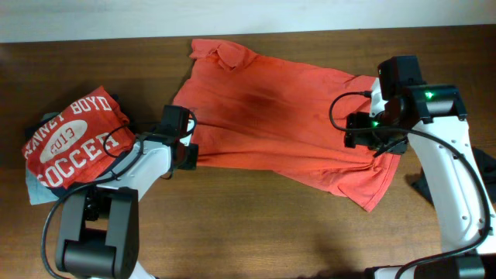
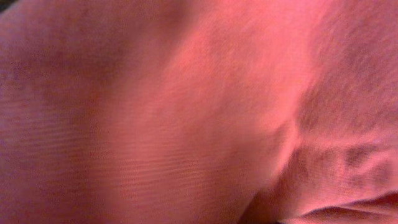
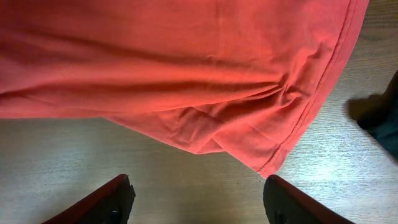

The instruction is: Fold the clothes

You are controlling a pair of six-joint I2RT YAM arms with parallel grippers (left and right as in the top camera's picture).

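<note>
1. Dark wood desk [image 1: 256, 225]; garments lie on its middle and left portions.
2. Task item: the orange-red collared shirt [image 1: 271, 116] lies spread open and unfolded at mid-desk. Its collar [image 1: 226, 54] is toward the far left and a wrinkled lower corner toward the near right. Its long axis runs side to side, reaching from one arm to the other.
3. Other garments: a folded red "SOCCER" tee [image 1: 74, 139] sits at the left end on a pale grey-blue piece [image 1: 37, 192], apart from the shirt.
4. Status of the left end effector [image 1: 188, 155]: it is at the shirt's near left edge, on or just over the cloth. Its wrist view is filled with red fabric and shows no fingers, so I cannot tell whether the jaws are apart or clamped.
5. Status of the right end effector [image 3: 199, 208]: the fingers are apart, with only bare wood between them. The shirt's hemmed corner [image 3: 267, 163] lies just ahead of the fingertips, not within them.
6. Governing relation: each arm stands at its own end of the long axis, so neither is nearer overall. In my judgement the right one must advance toward the hem before closing.
7. Risk, as judged: the bunched corner may yield only its top layer to a pinch.
</note>
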